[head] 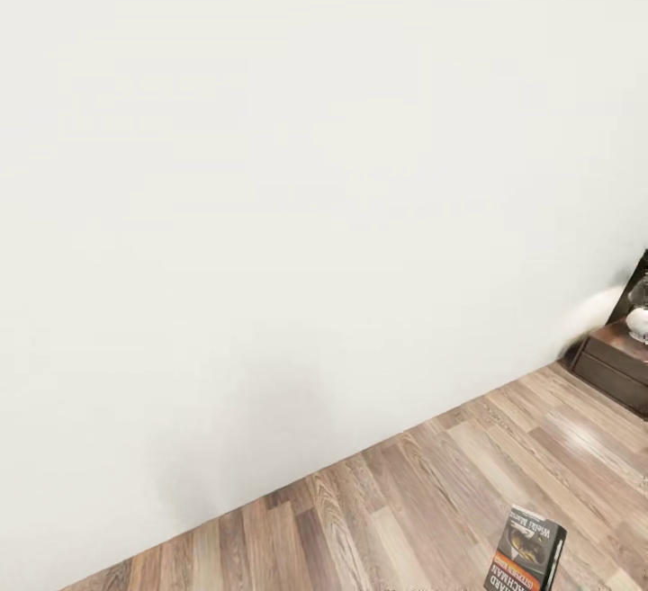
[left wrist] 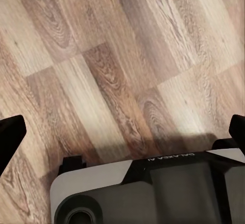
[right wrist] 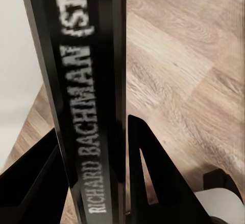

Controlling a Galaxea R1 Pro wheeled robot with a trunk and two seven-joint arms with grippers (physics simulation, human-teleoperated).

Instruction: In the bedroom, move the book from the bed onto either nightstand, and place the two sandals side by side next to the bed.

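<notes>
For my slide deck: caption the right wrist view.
Right gripper clamps the Richard Bachman book by its spine above the wood-plank floor.

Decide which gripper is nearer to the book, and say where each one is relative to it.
Right. The right gripper has its fingers closed on the book, touching both sides. The left gripper hangs open over bare wood floor, apart from the book.

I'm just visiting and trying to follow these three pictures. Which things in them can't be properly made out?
- Head view: the dark paperback book with its orange band is cut off by the bottom edge.
- Head view: the dark-brown wooden nightstand and the pale rounded object on it are cut by the right edge.
- Right wrist view: the book's spine is blurred and runs past the top edge, hiding the wall and wood-plank floor behind it.
</notes>
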